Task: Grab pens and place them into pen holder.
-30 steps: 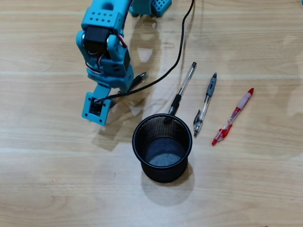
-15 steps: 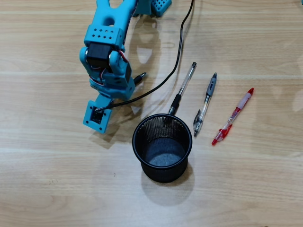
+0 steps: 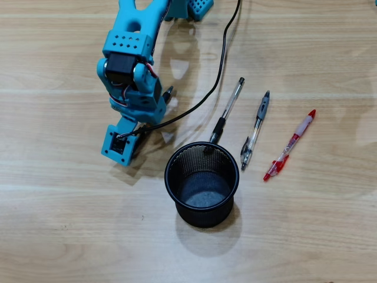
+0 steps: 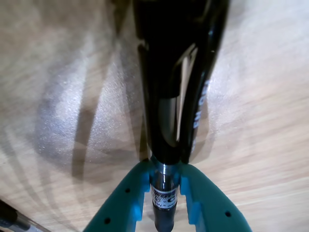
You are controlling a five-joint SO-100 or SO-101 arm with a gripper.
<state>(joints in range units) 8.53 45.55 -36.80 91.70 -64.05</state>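
Closed on a black pen (image 4: 166, 96), the hand (image 4: 164, 191) is seen at left of the overhead frame; three pens are laid on the bench (image 3: 59, 224) near the mesh holder (image 3: 202, 184).

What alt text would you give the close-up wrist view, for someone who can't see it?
Two teal gripper fingers are clamped on a black pen, which runs from between them up and out of the top of the frame, blurred by closeness. Behind it lies a pale wooden table crossed by soft shadows.
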